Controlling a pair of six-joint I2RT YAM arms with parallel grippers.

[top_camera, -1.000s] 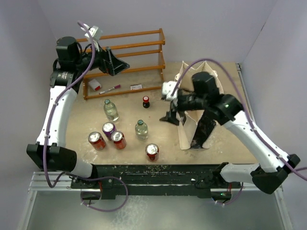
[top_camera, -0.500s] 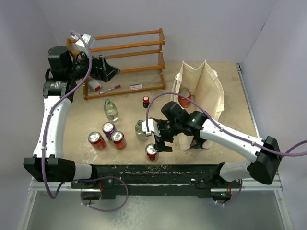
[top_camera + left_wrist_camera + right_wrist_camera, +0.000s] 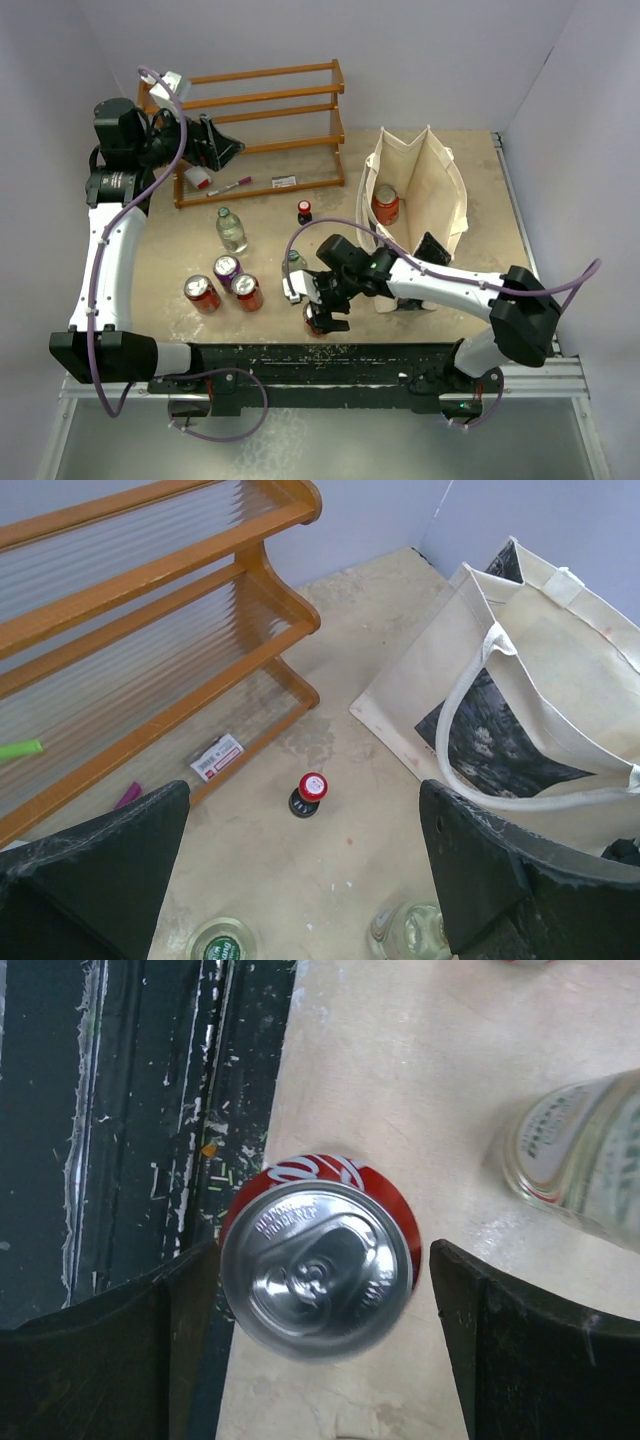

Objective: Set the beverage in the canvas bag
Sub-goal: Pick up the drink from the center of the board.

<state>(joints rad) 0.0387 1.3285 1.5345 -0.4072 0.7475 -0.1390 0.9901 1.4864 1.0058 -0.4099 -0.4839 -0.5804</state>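
- The red can (image 3: 318,1270) stands upright on the worktop (image 3: 165,250), at its near edge beside the dark base rail, left of the canvas bag and outside it.
- The right claw (image 3: 322,318) hangs straight over this can with its jaws wide apart, one of the fingers (image 3: 110,1360) on each side of it. The far side shows a clear gap; whether the near side touches cannot be told. The can is not gripped.
- The canvas bag (image 3: 425,190), one only, stands open-mouthed at the right of the worktop, and one orange-red can (image 3: 385,205) sits inside it.
- The left claw (image 3: 235,147) is raised in front of the wooden rack (image 3: 260,120), jaws spread fully, holding and touching nothing.
- Cans on the worktop: four, namely the one under the right claw, two more red cans (image 3: 201,293) and one purple can (image 3: 227,270).
- Clear bottles (image 3: 231,230): two, one partly hidden by the right arm.
- Small dark bottle (image 3: 310,795) with a red cap: one, between rack and bag.
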